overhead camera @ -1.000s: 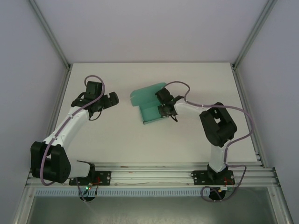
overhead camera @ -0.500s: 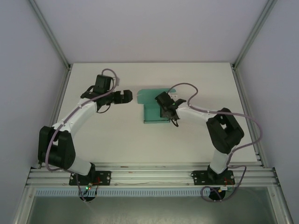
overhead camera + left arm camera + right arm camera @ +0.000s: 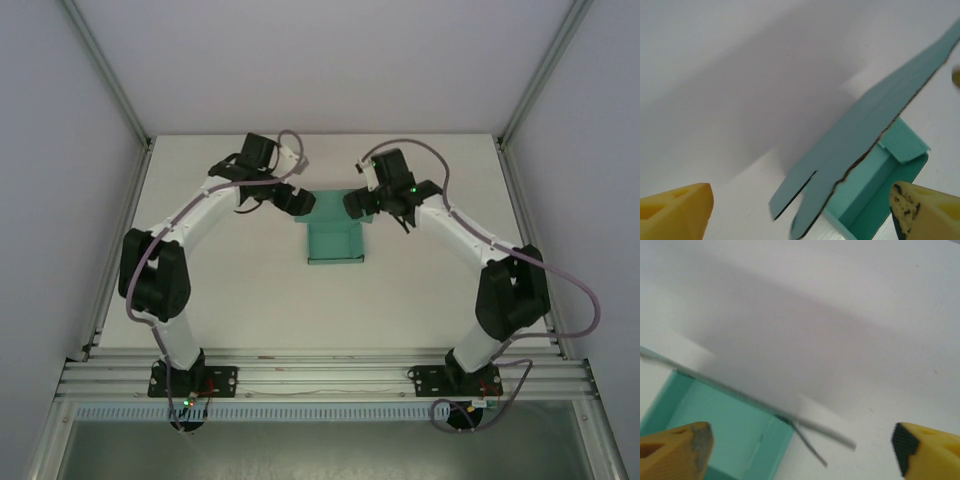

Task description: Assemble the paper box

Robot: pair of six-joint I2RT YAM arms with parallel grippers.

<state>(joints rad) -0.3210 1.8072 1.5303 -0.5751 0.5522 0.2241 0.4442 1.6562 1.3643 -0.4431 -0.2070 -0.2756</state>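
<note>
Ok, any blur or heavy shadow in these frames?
Top view: sharp, evenly lit, box clear. Left wrist: the raised flap goes soft toward the top right, with a broad grey shadow behind it. Right wrist: blurred overall, the box's far edge smeared into a streak.

Both arms reach forward and bend inward; left gripper (image 3: pixel 296 201) and right gripper (image 3: pixel 357 204) face each other, jaws spread wide.
</note>
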